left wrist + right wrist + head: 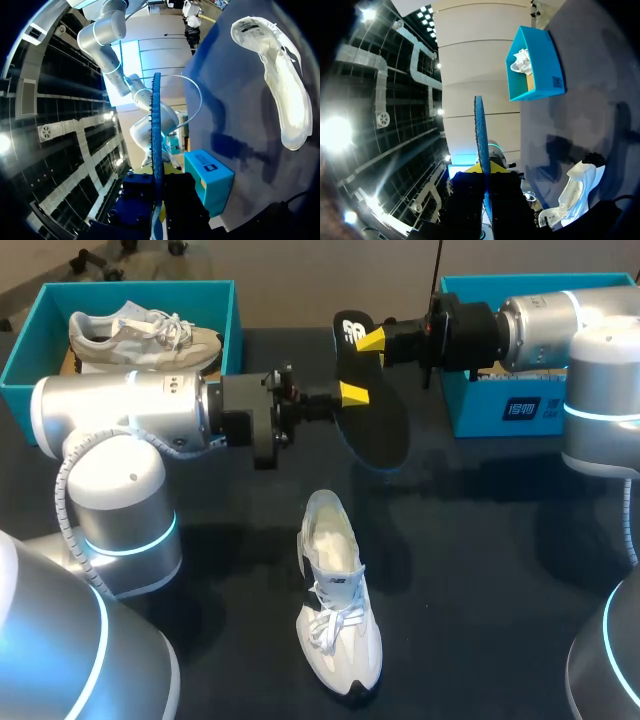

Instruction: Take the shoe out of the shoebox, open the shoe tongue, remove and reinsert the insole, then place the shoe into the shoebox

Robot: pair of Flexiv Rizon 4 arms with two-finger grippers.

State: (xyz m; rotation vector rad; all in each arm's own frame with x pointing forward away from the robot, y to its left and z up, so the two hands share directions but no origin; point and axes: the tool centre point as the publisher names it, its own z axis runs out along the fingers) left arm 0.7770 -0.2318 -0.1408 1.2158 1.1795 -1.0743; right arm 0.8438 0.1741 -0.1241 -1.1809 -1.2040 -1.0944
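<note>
Pinching the insole together, left gripper and right gripper held it aloft at upper centre; the shoe lay at lower centre.

Left pincer level, clamping insole, right pincer opposite, clamping it too

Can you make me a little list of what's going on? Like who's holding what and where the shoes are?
insole: black, held in the air above the table
left gripper: shut on the insole
right gripper: shut on the insole too
white shoe: lying on the table, nothing touching it
left shoebox: teal, second shoe inside
right shoebox: teal, inside hidden by the right arm
</note>
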